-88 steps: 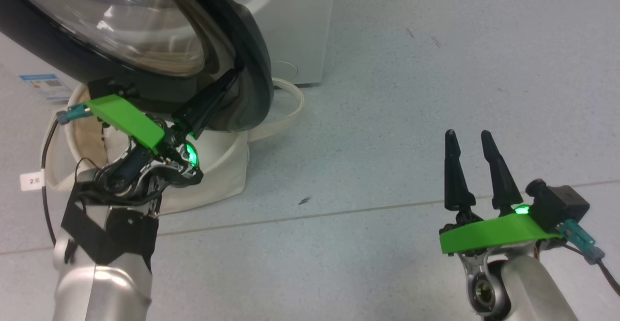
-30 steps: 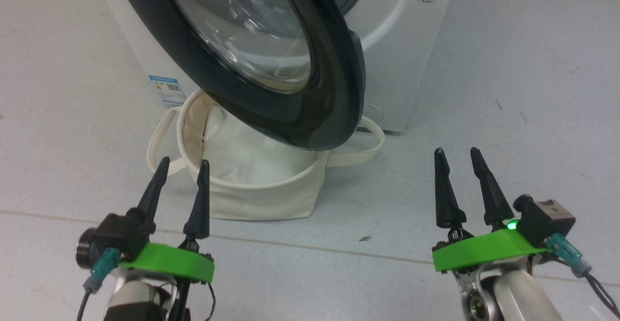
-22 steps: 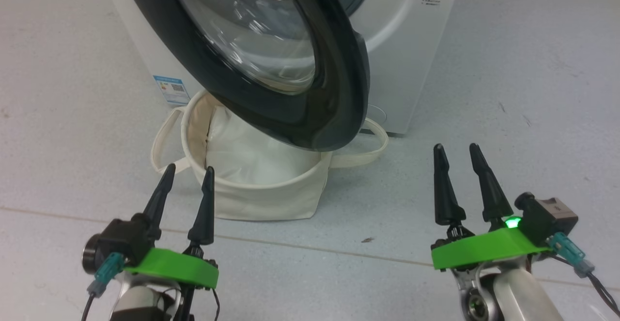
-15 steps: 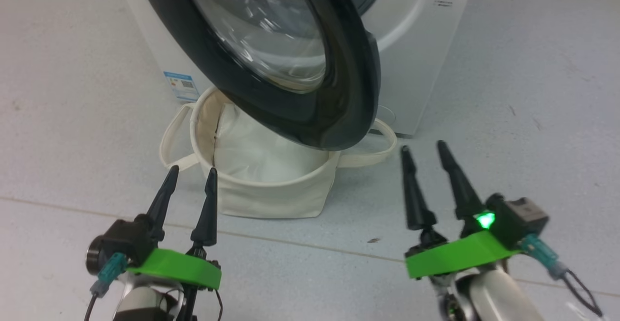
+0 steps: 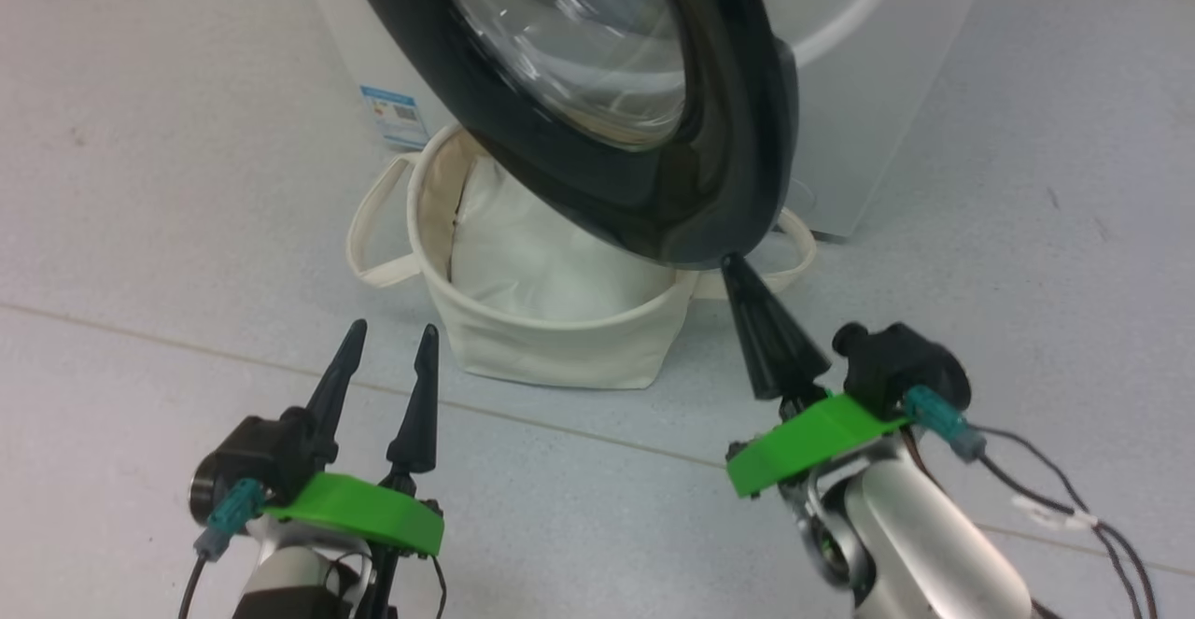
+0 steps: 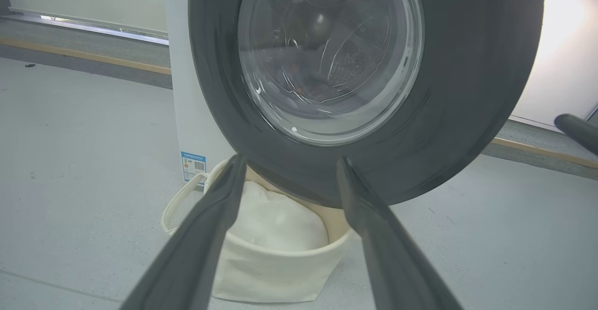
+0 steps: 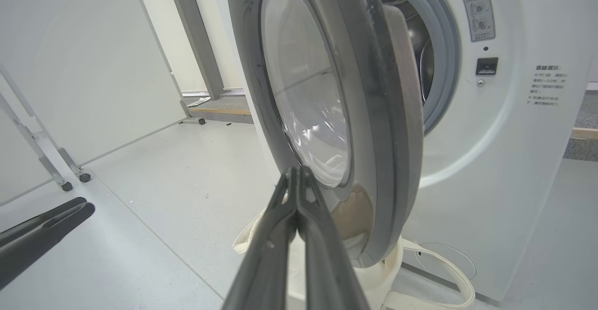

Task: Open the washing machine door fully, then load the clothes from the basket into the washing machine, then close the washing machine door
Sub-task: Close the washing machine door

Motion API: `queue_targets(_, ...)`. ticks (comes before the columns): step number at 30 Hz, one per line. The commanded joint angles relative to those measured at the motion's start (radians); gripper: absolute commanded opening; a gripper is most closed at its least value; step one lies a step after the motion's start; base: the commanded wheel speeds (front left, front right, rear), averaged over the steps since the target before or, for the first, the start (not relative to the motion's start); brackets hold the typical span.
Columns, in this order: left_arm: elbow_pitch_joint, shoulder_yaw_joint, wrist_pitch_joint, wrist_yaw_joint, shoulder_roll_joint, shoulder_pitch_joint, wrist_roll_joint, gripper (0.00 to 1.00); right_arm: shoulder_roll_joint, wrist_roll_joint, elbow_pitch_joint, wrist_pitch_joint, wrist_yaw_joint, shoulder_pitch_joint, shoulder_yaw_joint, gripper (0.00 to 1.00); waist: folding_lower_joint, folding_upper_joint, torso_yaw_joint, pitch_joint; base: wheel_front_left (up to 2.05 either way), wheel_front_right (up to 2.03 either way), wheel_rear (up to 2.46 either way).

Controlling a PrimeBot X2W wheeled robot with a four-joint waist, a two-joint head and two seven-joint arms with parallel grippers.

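Nearest the robot, above the bare floor [image 5: 140,255], the left gripper [image 5: 392,330] hovers with its two fingers spread wide and nothing between them. The right gripper [image 5: 738,278] reaches further in. Its fingers are pressed together into a single point with nothing gripped. That point sits just under the lowest part of the washing machine door [image 5: 653,199] rim; whether it touches cannot be told.

Just beyond, the basket [image 5: 551,353] stands on the floor against the foot of the washing machine [image 5: 878,115], near its front left corner and beside the blue label [image 5: 394,117]. It holds a plain white bundle [image 5: 541,255]; no blue or printed cloth shows in it. The door hangs partly open, its lower rim overhanging the basket's far side. The right wrist view shows it almost edge-on, with the grey drum mouth [image 7: 444,67] open behind it.

Farthest, through the door glass in the left wrist view, dim blue and reddish-brown patches may be the clothes [image 6: 303,85] lying in the drum, though they are too blurred to be sure.

Loading looks finished, so closing the door seems to be the step in hand. The next move calls for the joined right fingers to press the rim's outer face near its free edge and swing it toward the latch slot [image 7: 486,66] until it catches. The tip should ride on the rim rather than slip beneath it, and the strap handle [image 5: 807,246] under the door should stay clear.
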Motion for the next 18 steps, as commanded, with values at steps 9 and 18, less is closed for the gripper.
queue_targets(9, -0.014, -0.014, -0.012, 0.023, 0.008, -0.059, -0.035, 1.0, 0.01, -0.032, 0.083, -0.012, 0.0, -0.146, -0.057, 0.0, 0.0, 0.0, 0.054, 0.047, 0.0, 0.0, 0.0)
queue_targets(18, -0.022, -0.022, -0.012, 0.032, 0.008, -0.075, -0.043, 1.0, 0.01, -0.058, 0.115, -0.012, 0.0, -0.2, -0.126, 0.0, 0.0, 0.0, 0.076, 0.077, 0.0, 0.0, 0.0)
